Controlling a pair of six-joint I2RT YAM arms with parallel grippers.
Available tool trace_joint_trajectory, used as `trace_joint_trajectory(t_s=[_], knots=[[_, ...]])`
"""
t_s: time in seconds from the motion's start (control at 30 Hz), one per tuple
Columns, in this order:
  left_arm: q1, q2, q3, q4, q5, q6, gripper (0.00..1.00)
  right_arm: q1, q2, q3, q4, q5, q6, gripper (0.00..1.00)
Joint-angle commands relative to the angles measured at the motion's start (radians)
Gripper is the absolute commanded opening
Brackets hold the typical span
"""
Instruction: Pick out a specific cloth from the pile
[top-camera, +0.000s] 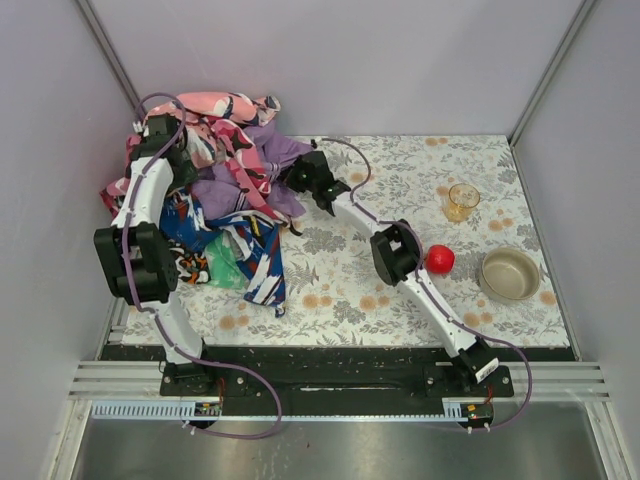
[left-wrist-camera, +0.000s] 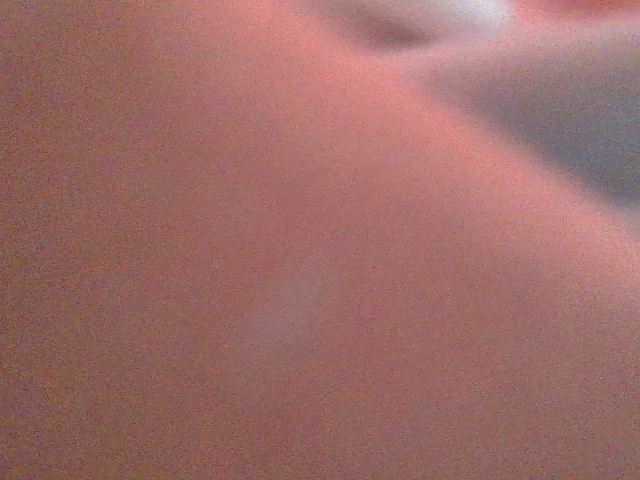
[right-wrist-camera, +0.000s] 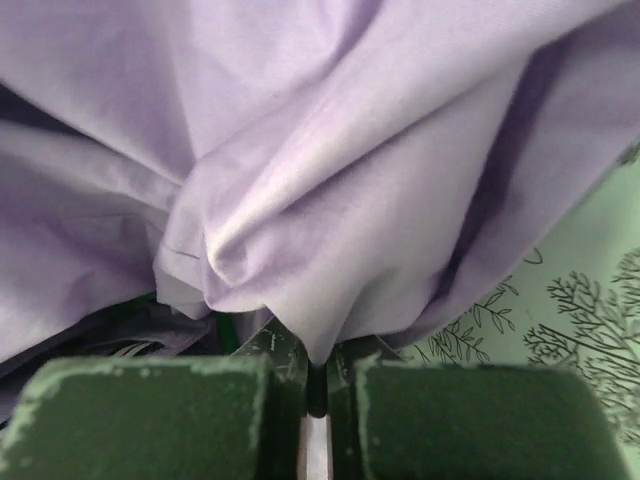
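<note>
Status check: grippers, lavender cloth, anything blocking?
Right gripper shut on the cloth, fold pinched. Left gripper down in the pile, state unreadable. Patterned pieces drape over part of the cloth.

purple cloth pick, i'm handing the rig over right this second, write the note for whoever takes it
Right hand: shut on a fold of the lavender cloth, at the right edge of the pile.
Left hand: pushed into the pile's far left side. Its wrist view shows only blurred pink fabric, so open or shut can't be told.
Done: cloth gripped.
Left: the cloth lies partly under the patterned pieces, not yet drawn out. Pull it clear with the right hand, and check the left hand before moving it.
</note>
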Motion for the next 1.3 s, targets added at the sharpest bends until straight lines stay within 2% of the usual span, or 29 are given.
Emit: trace_joint_trajectory(t_s=[0.0,0.03,0.07,0.17,0.27,0.4,0.5,0.6,0.7,0.83,0.97,1.03,1.1,1.27], knots=[[0.016,-0.121,-0.007,-0.059,0.052,-0.015,0.71,-0.036,-0.306,-0.068,0.033,0.031,-0.306,0.0],[0.016,-0.144,-0.005,-0.059,0.068,-0.017,0.9,-0.039,-0.369,-0.096,0.036,0.042,-0.371,0.0],[0.016,-0.177,-0.001,-0.059,0.09,-0.017,0.99,-0.043,-0.433,-0.131,0.042,0.057,-0.418,0.0],[0.015,-0.268,-0.002,-0.051,0.152,-0.02,0.99,-0.051,-0.599,-0.214,0.086,0.086,-0.575,0.0],[0.015,-0.385,-0.031,-0.01,0.263,-0.02,0.99,-0.051,-0.725,-0.205,0.066,0.094,-0.702,0.0],[-0.011,-0.541,-0.111,0.102,0.5,0.032,0.99,-0.05,-0.845,-0.131,0.025,0.094,-0.836,0.0],[-0.085,-0.627,-0.157,0.182,0.594,0.101,0.99,-0.051,-0.888,-0.023,-0.059,0.092,-0.92,0.0],[-0.181,-0.667,-0.171,0.216,0.589,0.152,0.99,-0.05,-0.932,0.114,-0.118,0.137,-1.004,0.0],[-0.281,-0.672,-0.153,0.251,0.563,0.175,0.99,-0.051,-1.046,0.079,-0.063,0.14,-1.048,0.0],[-0.453,-0.597,-0.065,0.277,0.505,0.229,0.99,-0.051,-1.169,0.056,-0.006,0.102,-1.019,0.0],[-0.605,-0.491,-0.009,0.343,0.586,0.255,0.99,-0.049,-1.222,0.064,-0.016,0.034,-0.994,0.0],[-0.668,-0.437,0.019,0.326,0.541,0.278,0.99,-0.049,-1.226,0.065,-0.026,0.056,-1.026,0.0],[-0.714,-0.406,0.028,0.319,0.468,0.289,0.99,-0.05,-1.218,0.065,-0.073,0.094,-1.087,0.0],[-0.726,-0.391,0.019,0.317,0.427,0.264,0.99,-0.051,-1.181,0.036,-0.043,0.154,-1.18,0.0]])
